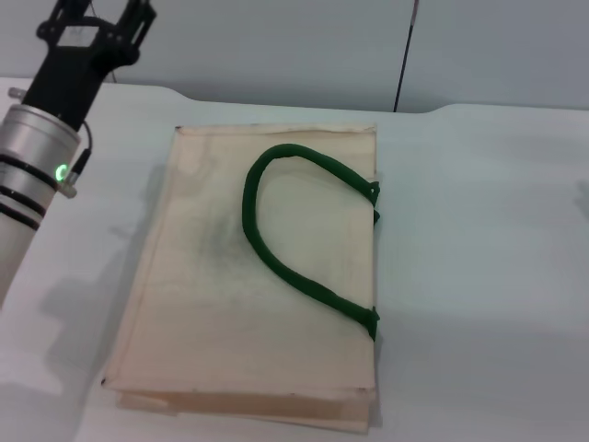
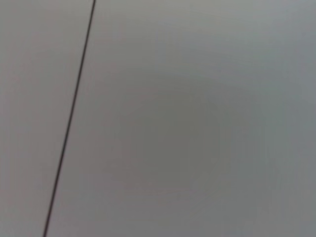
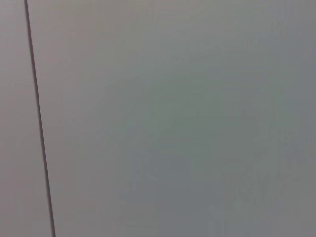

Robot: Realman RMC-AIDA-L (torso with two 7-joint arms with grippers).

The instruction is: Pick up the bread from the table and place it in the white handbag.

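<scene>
The white handbag [image 1: 230,304] lies flat on the white table [image 1: 479,276] in the head view, a cream fabric tote with a dark green loop handle [image 1: 276,239] resting on top of it. My left gripper [image 1: 97,18] is raised at the far left, above the table's back edge and clear of the bag's far left corner; its tip runs off the top of the picture. The bread is not in view anywhere. My right arm and gripper are out of view. Both wrist views show only a plain grey wall.
A grey wall [image 1: 276,46] with a thin dark vertical seam [image 1: 403,55] stands behind the table. The seam also shows in the left wrist view [image 2: 69,118] and the right wrist view [image 3: 39,123]. Bare tabletop lies to the right of the bag.
</scene>
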